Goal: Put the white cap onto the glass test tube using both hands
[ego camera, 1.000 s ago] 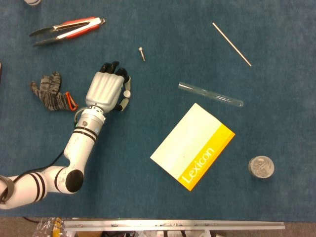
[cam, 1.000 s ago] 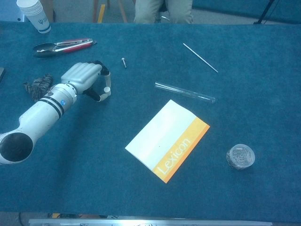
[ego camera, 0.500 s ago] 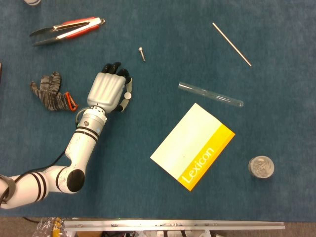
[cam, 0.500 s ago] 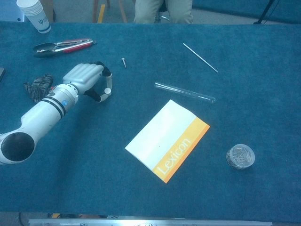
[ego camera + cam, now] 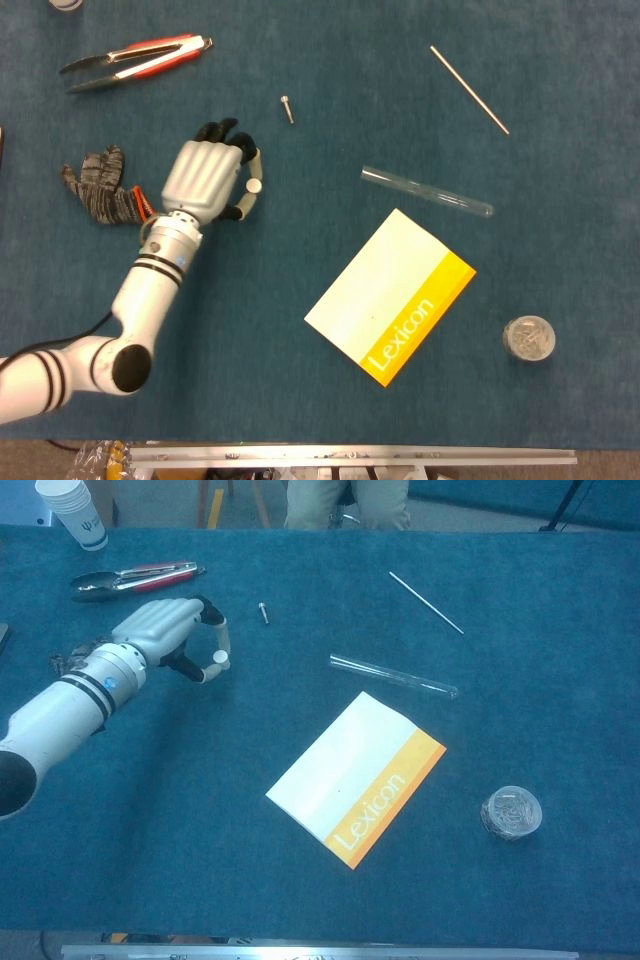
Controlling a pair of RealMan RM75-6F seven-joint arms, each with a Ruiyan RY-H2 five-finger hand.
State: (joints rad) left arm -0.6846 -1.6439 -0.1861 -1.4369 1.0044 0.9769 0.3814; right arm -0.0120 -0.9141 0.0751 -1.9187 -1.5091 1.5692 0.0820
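My left hand hovers over the left part of the table, its back turned up. It pinches the small white cap between the thumb and a finger. The glass test tube lies flat on the blue cloth right of centre, well apart from the hand. My right hand shows in neither view.
A white and yellow Lexicon booklet lies just below the tube. A grey glove sits left of the hand, tongs at the far left, a small screw, a thin rod and a round clear tub of small metal clips elsewhere.
My left hand has risen off the cloth and shifted a little left and away, with the white cap held in its pinch. The tube has not moved.
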